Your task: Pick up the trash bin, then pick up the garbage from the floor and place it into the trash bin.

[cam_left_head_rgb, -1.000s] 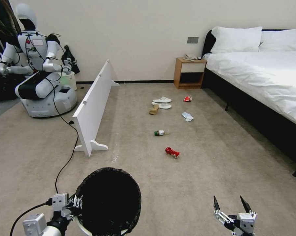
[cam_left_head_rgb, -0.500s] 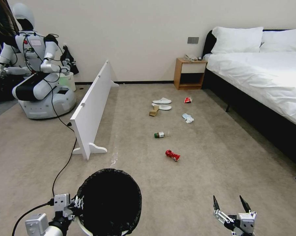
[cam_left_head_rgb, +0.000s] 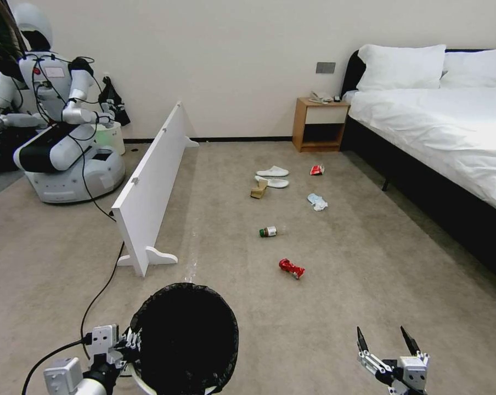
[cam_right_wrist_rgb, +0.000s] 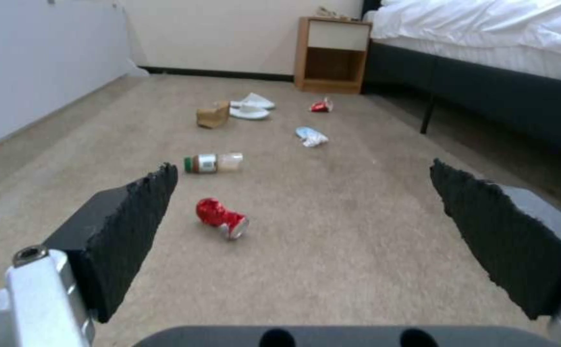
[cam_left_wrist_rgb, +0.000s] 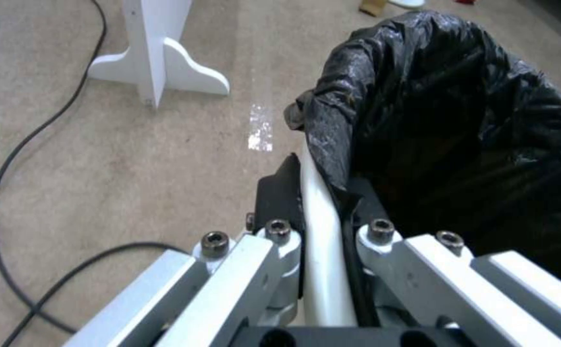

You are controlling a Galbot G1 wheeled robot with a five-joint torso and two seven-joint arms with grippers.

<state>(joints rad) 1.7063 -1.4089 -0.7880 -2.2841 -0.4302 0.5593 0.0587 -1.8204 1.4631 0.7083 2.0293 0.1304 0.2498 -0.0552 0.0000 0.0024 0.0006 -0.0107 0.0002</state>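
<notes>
Litter sits lower in head view than a second ago: the camera has advanced. Left gripper [cam_left_wrist_rgb: 322, 212] clamps the bin [cam_left_head_rgb: 183, 337] rim; right gripper [cam_left_head_rgb: 385, 343] gapes. Can [cam_left_head_rgb: 291, 268] ahead on carpet; jar [cam_left_head_rgb: 268, 231] label probably unreadable.

Ahead of the trash bin [cam_left_head_rgb: 183, 339] and to its right the can [cam_left_head_rgb: 291, 268] lies nearest, the jar [cam_left_head_rgb: 268, 231] beyond it, then the mask [cam_left_head_rgb: 316, 201] rightward, the cardboard piece [cam_left_head_rgb: 258, 189], the slippers [cam_left_head_rgb: 272, 176] and the snack packet [cam_left_head_rgb: 316, 170] farthest.
</notes>
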